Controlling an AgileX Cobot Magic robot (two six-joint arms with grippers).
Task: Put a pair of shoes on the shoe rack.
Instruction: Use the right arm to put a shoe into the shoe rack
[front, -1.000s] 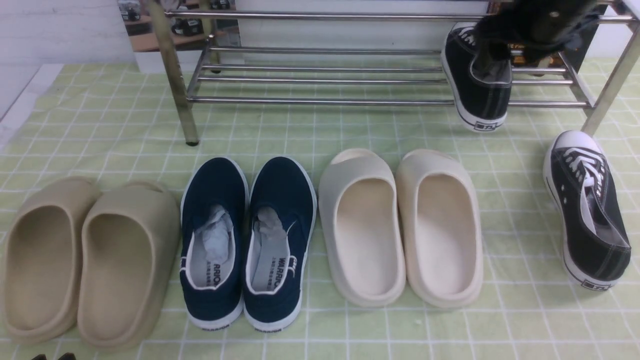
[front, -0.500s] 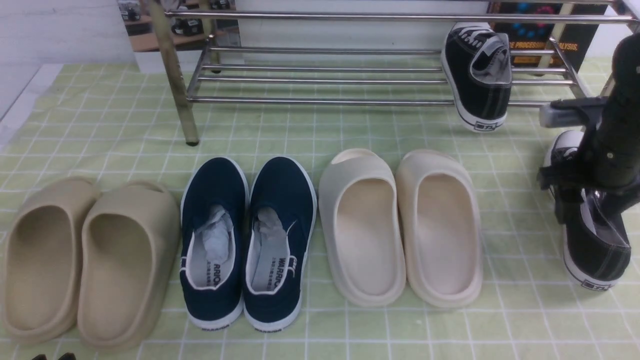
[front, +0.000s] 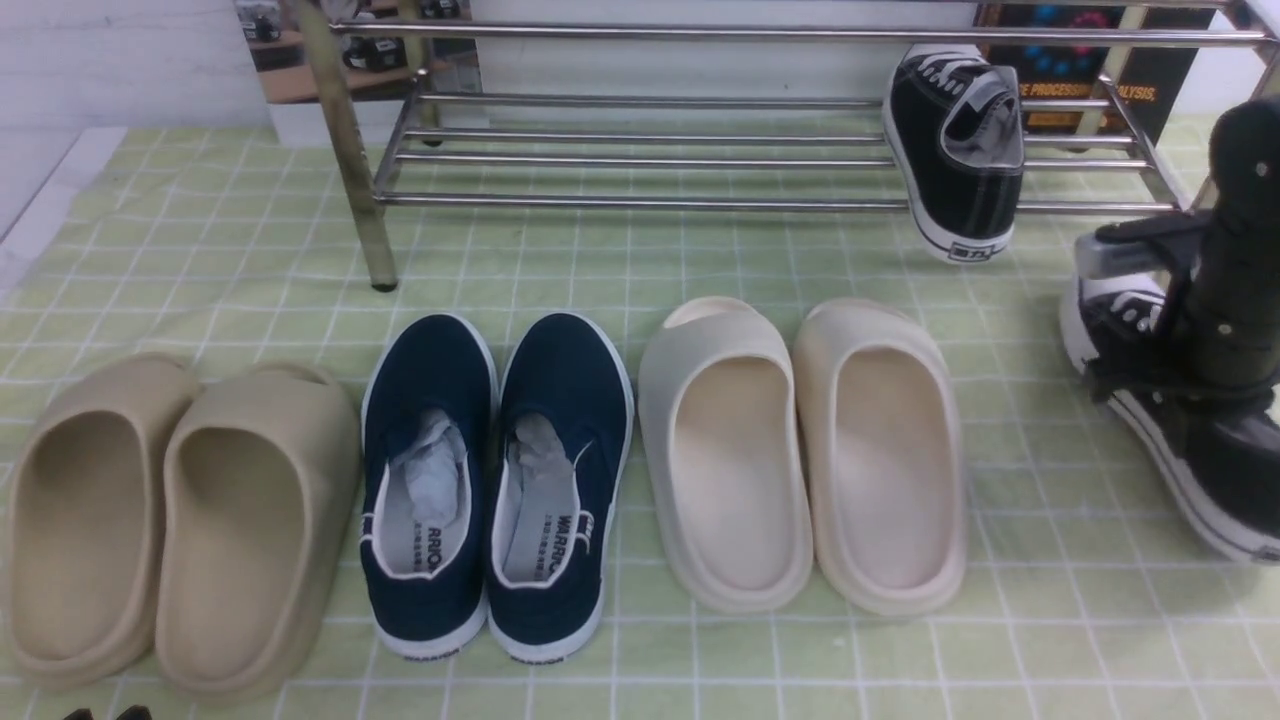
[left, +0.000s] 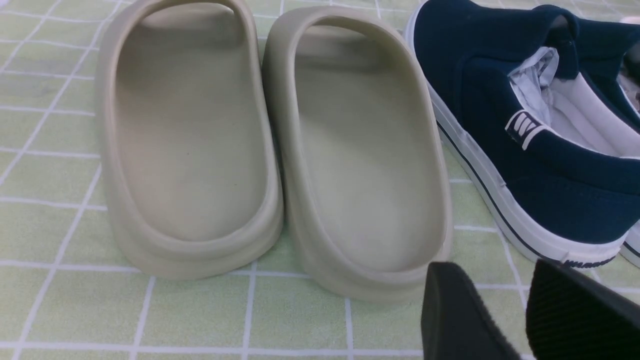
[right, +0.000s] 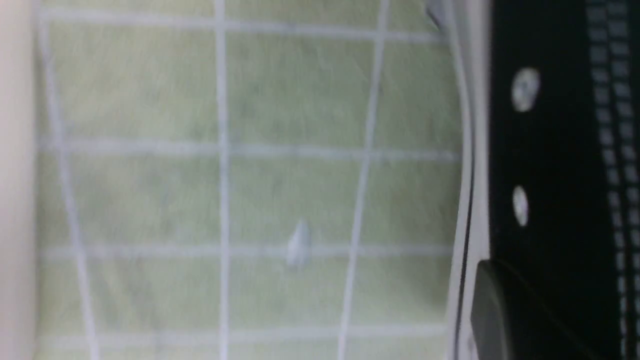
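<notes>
– Grip first: what do the right fingers (front: 1150, 372) have in hand?
– They are closed, and as far as I can see they are closed on the second sneaker (front: 1235, 465), at the rim of its opening. This shoe is at the far right of the bench (front: 1000, 650), tipped, with the white sole edge showing on its left side. I cannot tell if it rests on the bench or is a little lifted, and the arm hides how much rim is pinched.
– And the other one of the pair?
– The first sneaker (front: 958, 160) is already on the lower bars of the shoe rack (front: 650, 200), at the right end. Its toe points to the far side and its heel hangs over the near bar.
– How will the held shoe behave?
– I judge it light. The canvas is soft and folds under pressure. The rubber sole and toe cap are stiffer and heavier, so a shoe held by the rim will probably hang sole-down and swing. The heel part of the rim, where the cloth is doubled, seems the best place to hold. Laces and tongue would give way.
– Left side?
– The left fingers (left: 455, 315) stand apart with nothing between them. They are near the beige slides (left: 270, 150), well apart from the pair.
</notes>
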